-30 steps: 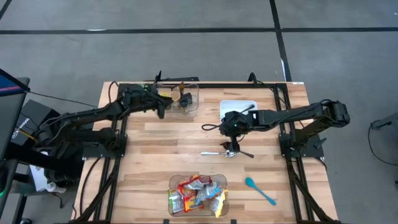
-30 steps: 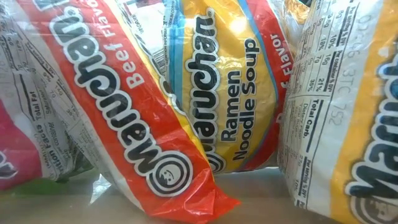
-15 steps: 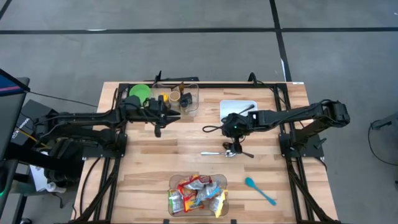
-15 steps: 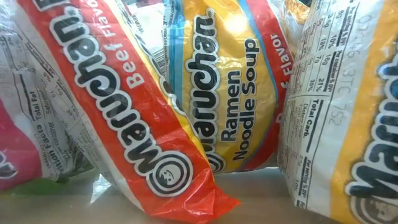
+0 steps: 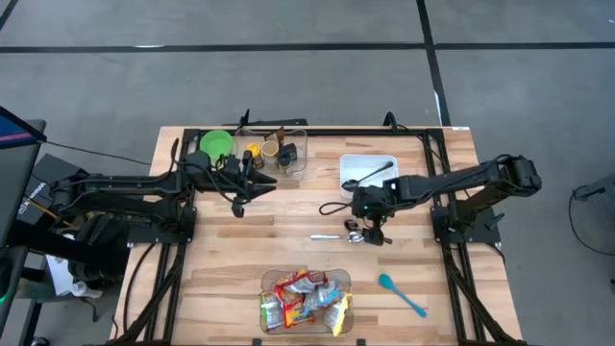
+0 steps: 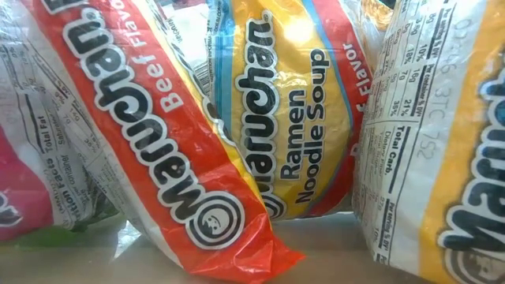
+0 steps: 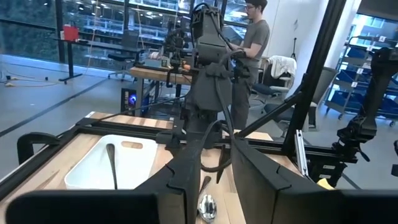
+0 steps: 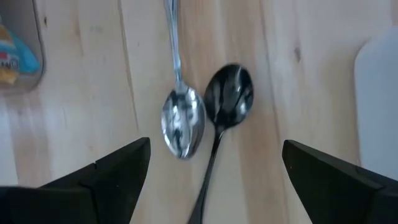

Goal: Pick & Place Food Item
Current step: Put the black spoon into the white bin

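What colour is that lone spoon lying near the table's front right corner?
Turquoise blue. The spoon shows best in the high view, lying alone on the wooden table.

Two black jointed arms point(image 5: 125, 183) trailing black cables

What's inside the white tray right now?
The white tray holds one dark spoon, lying diagonally; the left wrist view shows it too. The rest of the tray floor looks bare. Nothing covers it, though the right arm passes its near edge.

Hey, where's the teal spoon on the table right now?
In the high view, the teal spoon lies alone on the table's near right part, right of the clear bin of ramen packets.
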Tool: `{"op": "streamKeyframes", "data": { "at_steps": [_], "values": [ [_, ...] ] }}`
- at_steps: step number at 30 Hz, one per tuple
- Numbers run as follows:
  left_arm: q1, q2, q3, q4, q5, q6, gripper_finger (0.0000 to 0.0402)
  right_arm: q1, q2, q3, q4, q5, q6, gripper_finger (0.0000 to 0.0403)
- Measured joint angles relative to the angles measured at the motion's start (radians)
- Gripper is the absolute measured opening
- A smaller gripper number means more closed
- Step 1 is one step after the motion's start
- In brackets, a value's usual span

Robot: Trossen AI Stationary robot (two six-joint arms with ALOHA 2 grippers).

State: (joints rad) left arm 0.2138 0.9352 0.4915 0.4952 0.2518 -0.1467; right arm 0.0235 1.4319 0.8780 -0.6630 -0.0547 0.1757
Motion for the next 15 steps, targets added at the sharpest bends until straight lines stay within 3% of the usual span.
{"op": "streamKeyframes", "data": {
  "at_steps": [15],
  "values": [
    [0.000,0.000,0.000,-0.001,0.000,0.000,0.0085,0.082,0.000,0.000,-0.185,0.003,0.261,0.0358]
  ]
}}
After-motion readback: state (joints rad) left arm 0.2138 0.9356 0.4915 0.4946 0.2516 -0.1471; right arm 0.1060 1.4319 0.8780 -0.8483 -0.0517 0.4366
